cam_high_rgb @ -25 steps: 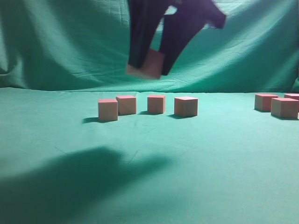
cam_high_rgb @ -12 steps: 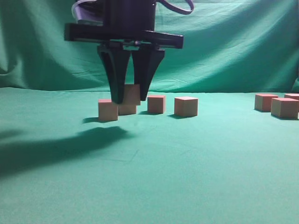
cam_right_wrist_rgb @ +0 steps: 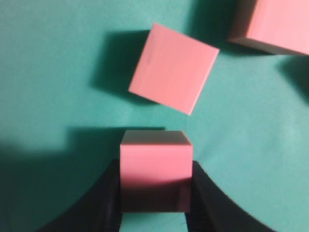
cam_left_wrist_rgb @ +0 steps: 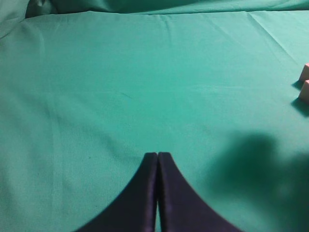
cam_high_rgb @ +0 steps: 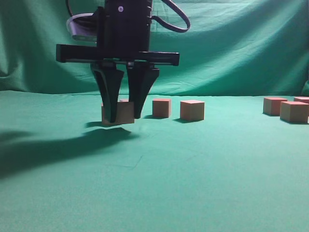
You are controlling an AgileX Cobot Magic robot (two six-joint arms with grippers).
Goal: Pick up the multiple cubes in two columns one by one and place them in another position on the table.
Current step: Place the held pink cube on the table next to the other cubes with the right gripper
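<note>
Your right wrist view puts the right gripper [cam_right_wrist_rgb: 154, 193] nearest; its two dark fingers [cam_right_wrist_rgb: 108, 203] clamp the sides of one pink cube [cam_right_wrist_rgb: 154, 169], which you see from above. Just beyond that cube a second cube [cam_right_wrist_rgb: 173, 67] lies on the green table [cam_right_wrist_rgb: 53, 72], turned at an angle to the held one and apart from it; part of a third cube [cam_right_wrist_rgb: 277, 24] shows at the top right corner. This view best shows you the pink top faces and the skewed neighbour.

Your left wrist view gives what the others do not: the left gripper [cam_left_wrist_rgb: 157, 155] with its fingertips pressed together and nothing between them, over bare green cloth; two cube edges [cam_left_wrist_rgb: 304, 82] sit far off at the right border.

The exterior view looks along the table [cam_high_rgb: 193, 183] from above object height; the right gripper [cam_high_rgb: 123, 116] hangs straight down from a black arm with its crossbar level, fingers pointing at the cloth; the held cube [cam_high_rgb: 124, 114] sits low between them, just above the surface, whether it touches you cannot tell. Behind it another cube [cam_high_rgb: 105, 115] is mostly hidden; two more cubes [cam_high_rgb: 161, 107] and [cam_high_rgb: 192, 109] stand in a row to the right; further right, well apart, three cubes cluster at the frame edge [cam_high_rgb: 293, 111]; the draped green backdrop [cam_high_rgb: 241, 48] closes the scene.
</note>
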